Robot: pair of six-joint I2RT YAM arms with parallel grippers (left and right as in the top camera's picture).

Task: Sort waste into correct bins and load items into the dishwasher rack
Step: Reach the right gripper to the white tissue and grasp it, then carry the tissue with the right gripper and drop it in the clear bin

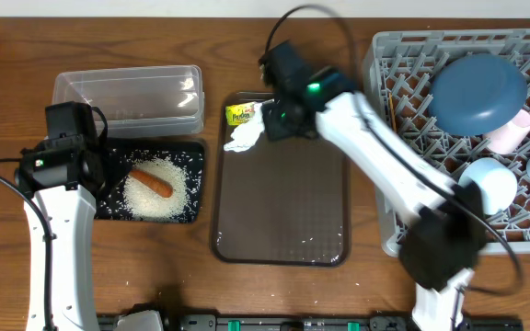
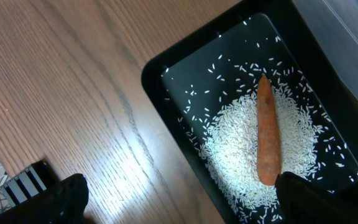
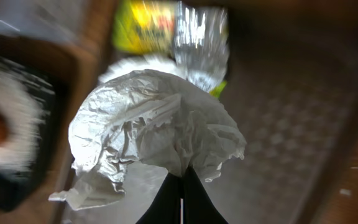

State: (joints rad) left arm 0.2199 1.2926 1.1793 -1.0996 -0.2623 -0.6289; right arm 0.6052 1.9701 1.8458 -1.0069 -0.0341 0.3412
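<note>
Right tool (image 3: pixel 181 184) pinching a fold of crumpled tissue (image 3: pixel 154 124) at the brown tray (image 1: pixel 283 248) corner beside the wrapper (image 1: pixel 239 114); lift straight, confirm the thin pinch holds, likely carry to the clear tub (image 1: pixel 127 87); left tool (image 2: pixel 185 206) spread over the black tray (image 2: pixel 166 62).

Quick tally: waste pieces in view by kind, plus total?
rice pile: 1
carrot stick: 1
crumpled tissue: 2
printed wrapper: 1
Total: 5
</note>
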